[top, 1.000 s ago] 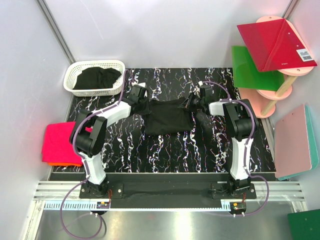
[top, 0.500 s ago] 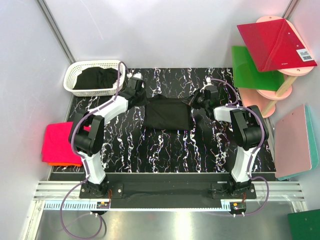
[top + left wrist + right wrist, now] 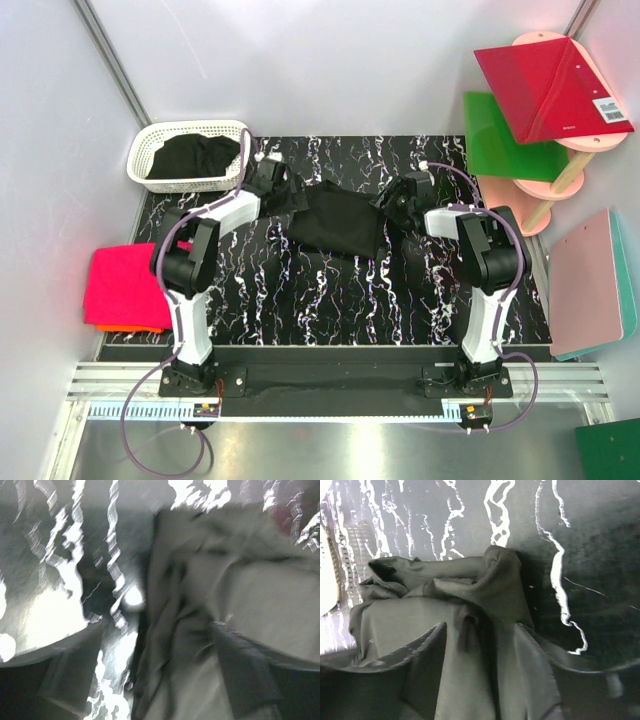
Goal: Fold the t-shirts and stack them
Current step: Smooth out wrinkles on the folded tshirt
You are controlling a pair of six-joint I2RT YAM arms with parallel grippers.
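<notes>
The black t-shirt point(image 3: 338, 222) lies rumpled and only partly folded at the far middle of the worktop point(image 3: 330, 300). The left claw point(image 3: 288, 198) and right claw point(image 3: 390, 205) are both released, their fingers spread over its bunched ends. A folded hot-pink shirt point(image 3: 120, 280) sits on an orange one point(image 3: 130, 327) beside the worktop's left edge. Another black shirt point(image 3: 195, 155) waits in the basket point(image 3: 185, 185), so much of the task likely remains.

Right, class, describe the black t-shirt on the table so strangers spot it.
Find the black marbled table. At its far middle, between the left gripper and right gripper, lies a black t-shirt. The other black cloth sits in a white basket; this one lies loose.
</notes>
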